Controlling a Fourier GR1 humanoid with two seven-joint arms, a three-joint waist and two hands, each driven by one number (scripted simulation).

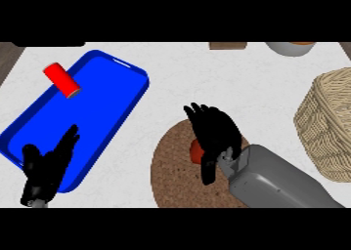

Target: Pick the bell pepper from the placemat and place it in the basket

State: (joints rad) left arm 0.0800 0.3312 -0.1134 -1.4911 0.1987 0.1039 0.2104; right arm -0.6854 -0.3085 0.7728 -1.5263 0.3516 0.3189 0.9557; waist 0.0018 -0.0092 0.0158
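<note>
Grey right forearm (279, 178) enters from the near right, its black right hand (215, 134) spread over the round brown placemat (174, 171). Fingers (204, 116) straight and relaxed, pointing far, thumb hanging near; nothing gripped. Bell pepper (196, 151) shows only as a red patch on the placemat, mostly hidden under the palm; cannot tell whether the hand touches it. Wicker basket (333, 122) stands at the right edge of the white worktop (207, 73), well apart from the placemat. Left hand (48, 163) rests open at the near left, fingers straight, over the near end of a blue tray (105, 105). Red cylinder (61, 80) lies tilted across the tray's far left rim. Far edge: a bowl (290, 47) and a brown block (228, 46), both cut off.
</note>
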